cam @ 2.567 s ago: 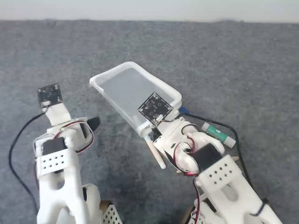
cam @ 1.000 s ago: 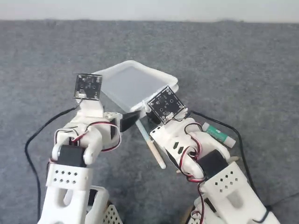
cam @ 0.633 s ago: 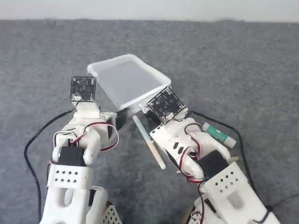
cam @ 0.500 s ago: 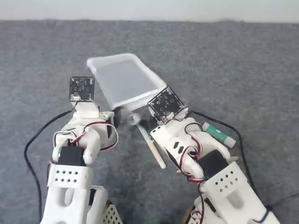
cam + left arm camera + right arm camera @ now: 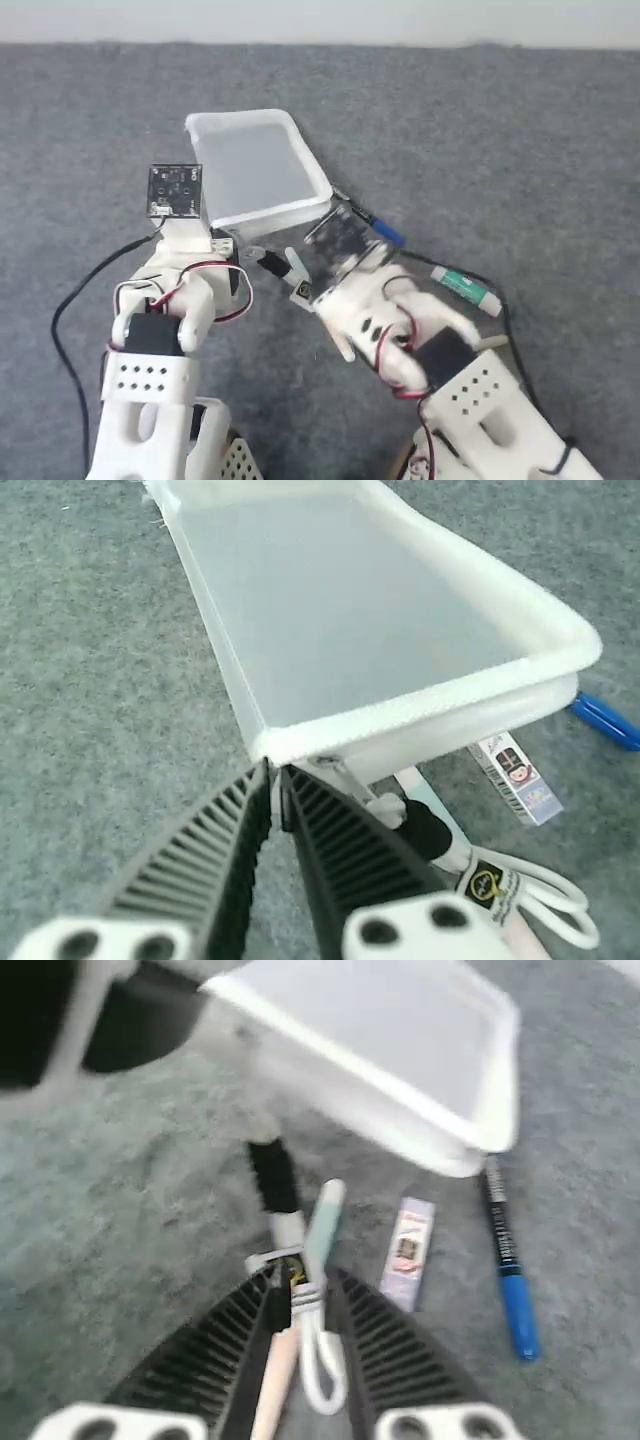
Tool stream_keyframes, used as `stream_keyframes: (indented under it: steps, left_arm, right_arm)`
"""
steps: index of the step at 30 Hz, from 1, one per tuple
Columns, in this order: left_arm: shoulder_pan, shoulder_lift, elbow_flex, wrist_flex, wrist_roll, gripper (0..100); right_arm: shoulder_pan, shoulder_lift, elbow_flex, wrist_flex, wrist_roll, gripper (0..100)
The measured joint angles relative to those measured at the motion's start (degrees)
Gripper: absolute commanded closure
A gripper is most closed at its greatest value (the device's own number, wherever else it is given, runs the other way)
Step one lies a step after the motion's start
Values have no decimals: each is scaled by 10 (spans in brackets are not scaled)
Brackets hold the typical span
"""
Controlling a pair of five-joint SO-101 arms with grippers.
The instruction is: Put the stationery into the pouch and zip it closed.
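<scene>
Bright, even, diffuse lighting, shadows faint and soft-edged in all views

Counter, grey, felt-like covering. On it: translucent pouch, blue pen, green-and-white stick. Small printed packet just beside the pouch.

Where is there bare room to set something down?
Free: left of the pouch, and the stretch right of the blue pen and glue stick. Crowded: the pouch's near edge, around the left gripper and right gripper.

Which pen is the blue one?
The blue pen lies right beside the pouch. The green-and-white marker sits farther from it, and the stick is pale, not blue.
</scene>
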Motion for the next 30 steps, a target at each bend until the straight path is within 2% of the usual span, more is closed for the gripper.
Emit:
stream_keyframes:
  steps: [3, 7, 10, 18, 30]
  left_arm:
    - [0, 0, 0, 0, 0, 991]
    - [0, 0, 0, 0, 0, 991]
    - [0, 0, 0, 0, 0, 991]
    - [0, 0, 0, 0, 0, 991]
    - [0, 0, 0, 0, 0, 991]
  right_arm:
    - [-34, 0, 17, -4, -5, 768]
    - [-39, 0, 29, -41, -53, 764]
    - [-40, 19, 36, -69, -62, 764]
    - [-45, 203, 35, -180, -55, 764]
    - [-45, 440, -76, -204, -47, 768]
